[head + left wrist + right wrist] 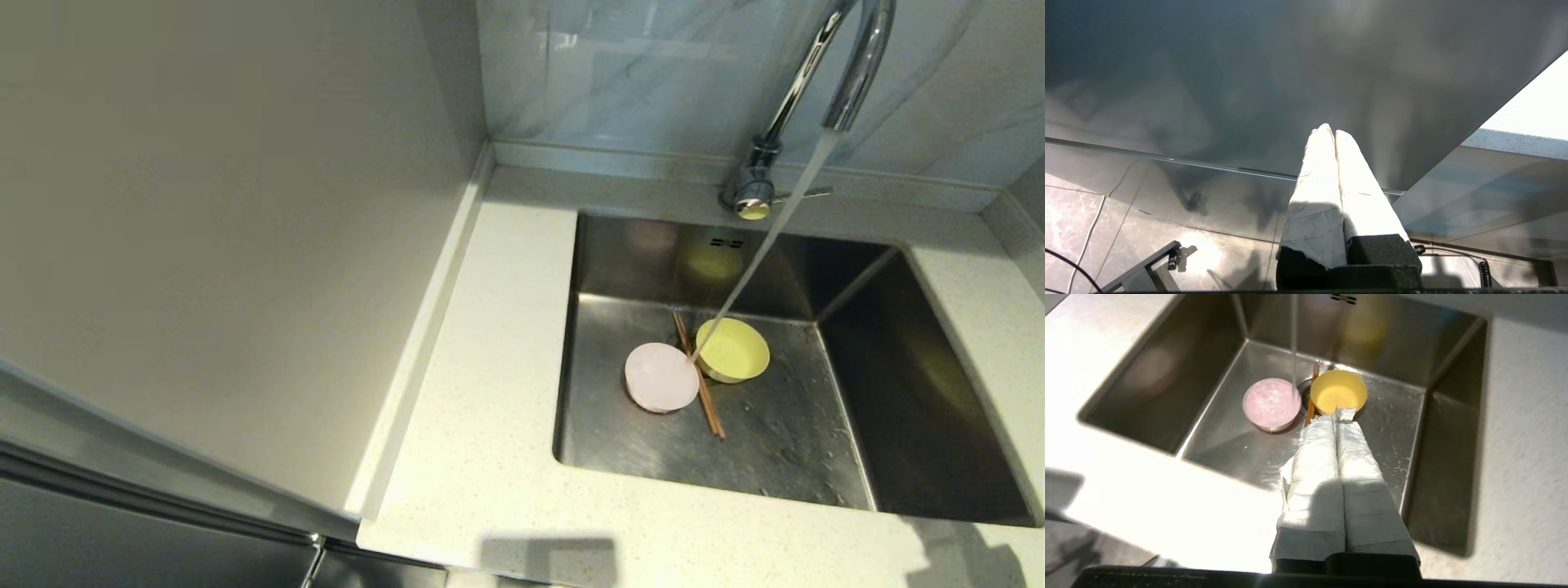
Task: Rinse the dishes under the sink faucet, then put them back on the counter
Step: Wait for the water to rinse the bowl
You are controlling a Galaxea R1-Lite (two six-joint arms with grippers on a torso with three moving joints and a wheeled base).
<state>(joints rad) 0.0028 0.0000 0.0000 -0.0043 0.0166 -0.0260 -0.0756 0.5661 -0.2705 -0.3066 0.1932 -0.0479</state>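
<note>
the right gripper point(1336, 416) is pressed shut with nothing in it. it hangs in the air over the near edge of the sink point(824, 457), with its white wrapped tips pointing down at the dishes. the left gripper point(1329, 130) is shut too and holds nothing; it is parked low beside a dark grey cabinet panel point(1274, 73), away from the sink.

down on the sink floor sits the yellow bowl point(732, 349), open side up. the pink dish point(660, 376) sits just beside it. the brown chopsticks point(700, 385) lie flat between them, touching the pink dish.

water point(767, 245) runs from the shiny faucet point(849, 73) and lands in the pink dish, at its edge nearest the yellow bowl. the white speckled counter point(490, 384) goes around the sink and has no dishes on it.
</note>
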